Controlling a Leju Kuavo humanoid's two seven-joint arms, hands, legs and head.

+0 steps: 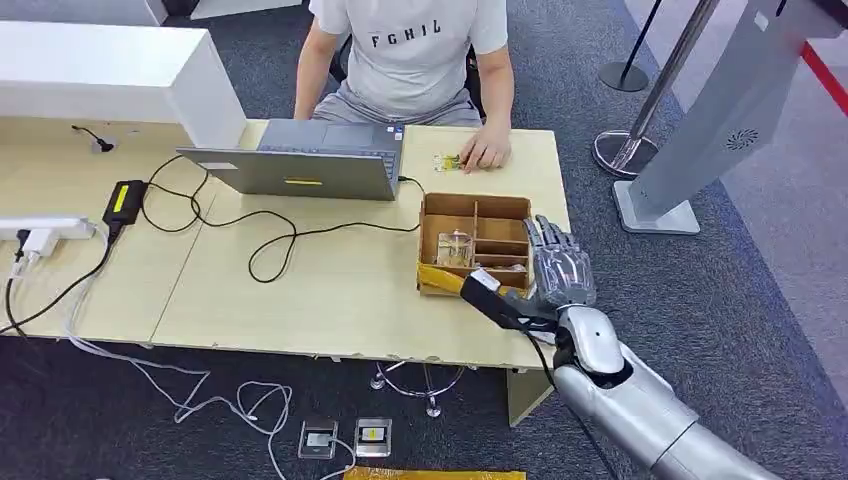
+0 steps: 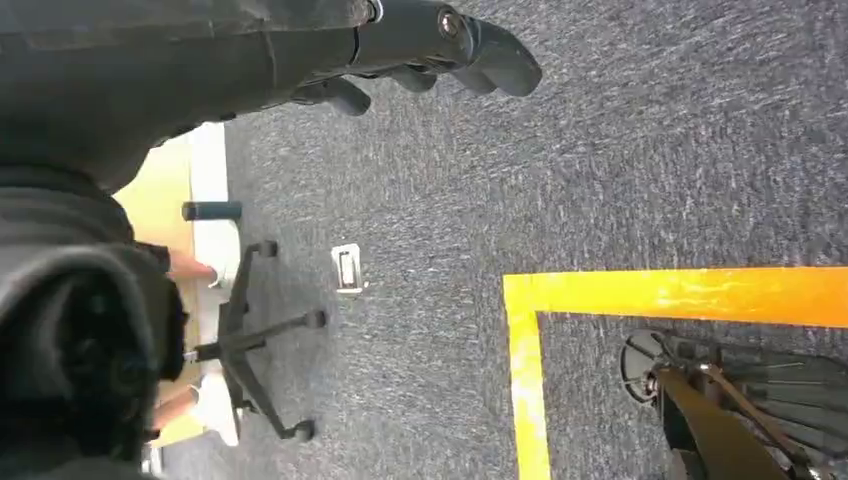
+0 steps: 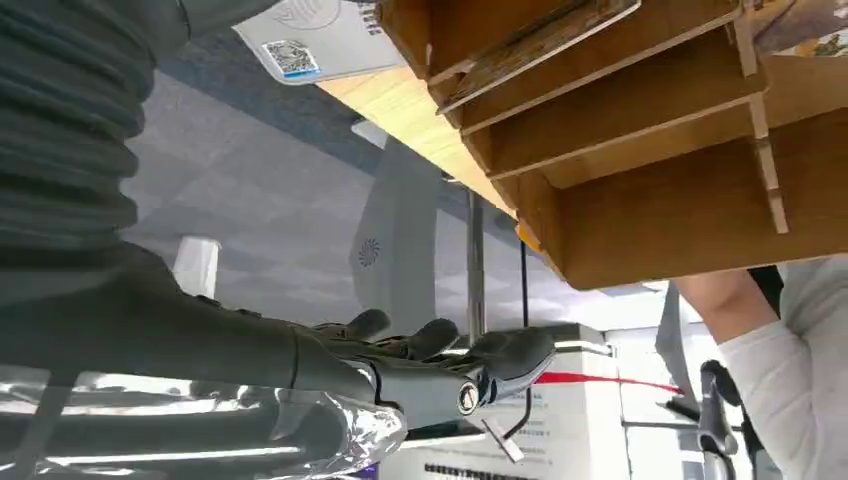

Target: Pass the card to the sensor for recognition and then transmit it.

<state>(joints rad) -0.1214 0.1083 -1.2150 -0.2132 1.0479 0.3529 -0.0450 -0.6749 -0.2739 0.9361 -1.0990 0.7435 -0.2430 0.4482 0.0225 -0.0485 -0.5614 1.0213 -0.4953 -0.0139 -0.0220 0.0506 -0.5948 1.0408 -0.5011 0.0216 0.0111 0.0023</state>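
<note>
My right hand (image 1: pixel 560 265) hovers with its fingers spread and nothing in it, just past the right side of a wooden compartment box (image 1: pixel 475 235) on the table. In the right wrist view the dark fingers (image 3: pixel 450 352) hang apart from the box (image 3: pixel 640 170), and a pale card with a QR code (image 3: pixel 300 45) lies beside the box. Another small card (image 1: pixel 447 162) lies on the table beside a person's hand (image 1: pixel 487 150). My left hand (image 2: pixel 440 40) hangs over the carpet, empty, fingers loosely extended.
A person sits behind the table (image 1: pixel 300 290) at a grey laptop (image 1: pixel 300 165). Black cables and a black adapter (image 1: pixel 125 200) lie on the left half. A grey kiosk stand (image 1: pixel 700 130) and a barrier post (image 1: pixel 630 140) stand to the right. Yellow floor tape (image 2: pixel 650 295).
</note>
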